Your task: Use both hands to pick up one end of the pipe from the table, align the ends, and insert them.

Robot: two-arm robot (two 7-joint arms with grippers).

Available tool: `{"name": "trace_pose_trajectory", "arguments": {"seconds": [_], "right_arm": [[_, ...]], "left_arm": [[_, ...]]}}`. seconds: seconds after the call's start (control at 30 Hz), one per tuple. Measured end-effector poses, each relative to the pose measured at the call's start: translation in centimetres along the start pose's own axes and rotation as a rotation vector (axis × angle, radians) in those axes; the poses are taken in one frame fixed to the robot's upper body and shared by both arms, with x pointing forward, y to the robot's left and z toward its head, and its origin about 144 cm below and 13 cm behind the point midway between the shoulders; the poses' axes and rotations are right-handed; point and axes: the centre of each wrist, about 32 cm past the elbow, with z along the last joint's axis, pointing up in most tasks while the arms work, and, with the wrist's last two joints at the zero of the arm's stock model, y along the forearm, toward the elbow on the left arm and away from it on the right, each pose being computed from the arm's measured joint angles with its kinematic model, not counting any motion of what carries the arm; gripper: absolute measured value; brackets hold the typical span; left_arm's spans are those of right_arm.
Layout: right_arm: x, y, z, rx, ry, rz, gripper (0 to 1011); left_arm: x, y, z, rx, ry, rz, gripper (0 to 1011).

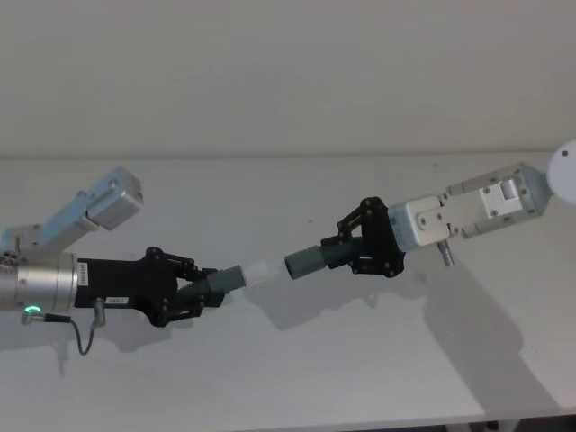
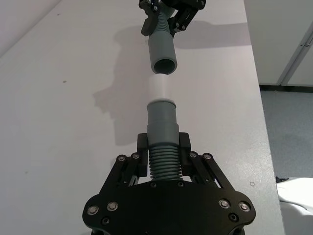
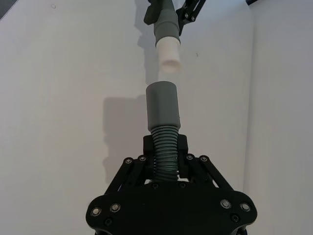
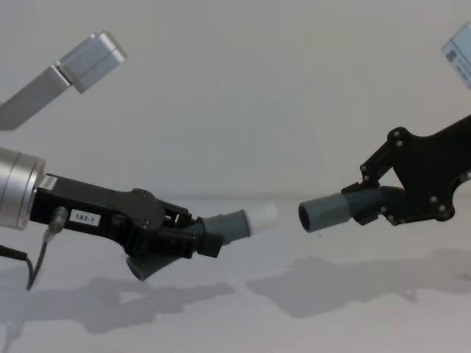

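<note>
Both pipe pieces hang above the white table (image 1: 270,378). My left gripper (image 1: 211,286) is shut on the ribbed part of the white-tipped piece (image 1: 236,277), whose white tip (image 1: 261,270) points right. My right gripper (image 1: 340,252) is shut on the ribbed part of the collar piece (image 1: 310,261), whose open mouth (image 4: 307,214) faces left. The two ends face each other, nearly in line, a small gap apart. In the left wrist view the tip (image 2: 159,88) sits just short of the collar mouth (image 2: 164,66). In the right wrist view the collar (image 3: 163,105) points at the tip (image 3: 169,53).
A plain white wall stands behind the table's far edge. The table's near edge drops to a grey floor. A thin cable (image 1: 85,337) hangs from my left wrist. A white round object (image 1: 565,171) shows at the far right.
</note>
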Motion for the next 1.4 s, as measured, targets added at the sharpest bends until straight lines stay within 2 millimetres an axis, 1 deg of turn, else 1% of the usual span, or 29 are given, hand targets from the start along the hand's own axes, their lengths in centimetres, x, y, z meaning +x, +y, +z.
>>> {"name": "trace_pose_trajectory", "arguments": {"seconds": [0.83, 1.4], "right_arm": [[0.0, 0.0, 0.0, 0.000, 0.000, 0.000, 234], [0.0, 0.0, 0.0, 0.000, 0.000, 0.000, 234]], "left_arm": [[0.0, -1.5, -0.2, -0.017, 0.015, -0.010, 329], [0.0, -2.1, -0.2, -0.030, 0.019, -0.010, 329]]}}
